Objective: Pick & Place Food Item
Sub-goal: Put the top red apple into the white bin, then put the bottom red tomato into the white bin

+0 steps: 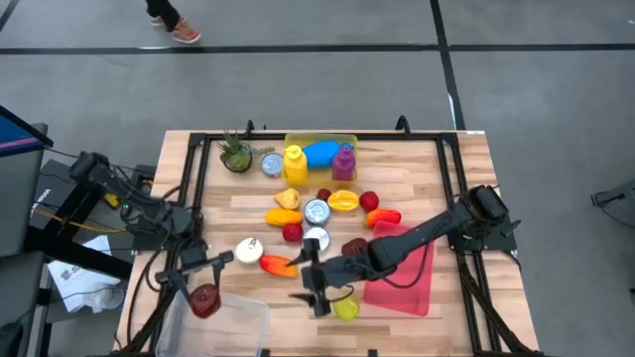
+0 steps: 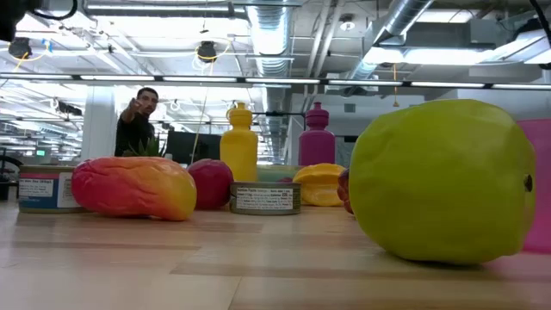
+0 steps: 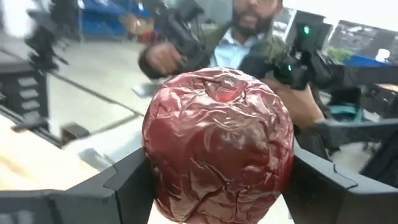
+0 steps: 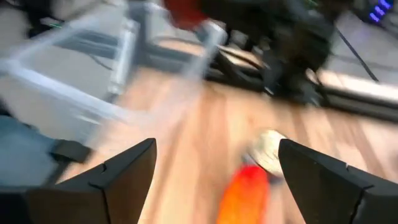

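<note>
Red apple (image 3: 217, 146) sits clamped in the left pincer (image 1: 205, 295), poised above the clear bin (image 1: 223, 327) at the tabletop's near edge; lower it well inside before letting go, while the right pincer (image 1: 316, 288) hangs wide, empty

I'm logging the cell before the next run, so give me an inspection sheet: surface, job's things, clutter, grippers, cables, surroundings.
Surface: wooden table, bare planks between the items.
Job's things: dark red apple clamped in the left gripper above the clear bin; green apple, orange-red mango and other toy foods on the table.
Clutter: cans, yellow bottle, purple bottle, small plant, pink mat.
Grippers: left closed on the dark red apple; right gripper open, empty, beside the green apple.
Cables: bundle left of the table.
Surroundings: person behind the table in the low view; a shoe on the floor.
</note>
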You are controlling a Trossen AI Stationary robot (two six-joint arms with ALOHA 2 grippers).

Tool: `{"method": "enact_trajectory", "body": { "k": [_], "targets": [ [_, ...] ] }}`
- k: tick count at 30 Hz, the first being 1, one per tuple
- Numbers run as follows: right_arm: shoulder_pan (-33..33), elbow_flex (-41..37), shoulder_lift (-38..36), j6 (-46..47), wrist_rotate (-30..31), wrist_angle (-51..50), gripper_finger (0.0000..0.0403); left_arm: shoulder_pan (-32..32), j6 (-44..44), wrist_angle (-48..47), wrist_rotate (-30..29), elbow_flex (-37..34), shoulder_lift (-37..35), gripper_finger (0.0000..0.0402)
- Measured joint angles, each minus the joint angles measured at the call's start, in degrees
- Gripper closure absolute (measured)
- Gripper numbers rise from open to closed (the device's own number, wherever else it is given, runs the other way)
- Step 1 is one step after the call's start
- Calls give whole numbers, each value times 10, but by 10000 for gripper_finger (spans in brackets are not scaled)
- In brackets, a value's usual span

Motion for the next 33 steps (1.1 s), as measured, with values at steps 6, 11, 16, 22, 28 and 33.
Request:
{"method": "enact_trajectory", "body": {
  "k": [6,11,16,22,28,33],
  "targets": [
    [-8,0,0,29,8,-17,76,-83,14,25,-95,0,65,133],
    [-10,0,0,43,6,-18,76,-126,30,63,-186,0,129,102],
    [-14,0,0,58,15,-36,76,-137,29,68,-272,1,166,49],
    [-13,0,0,71,19,-48,76,-137,23,67,-307,1,173,15],
    [-12,0,0,77,47,-55,76,-138,32,108,-307,0,170,15],
    [-17,0,0,97,62,-95,76,-138,76,140,-363,0,128,29]
  ]
}}
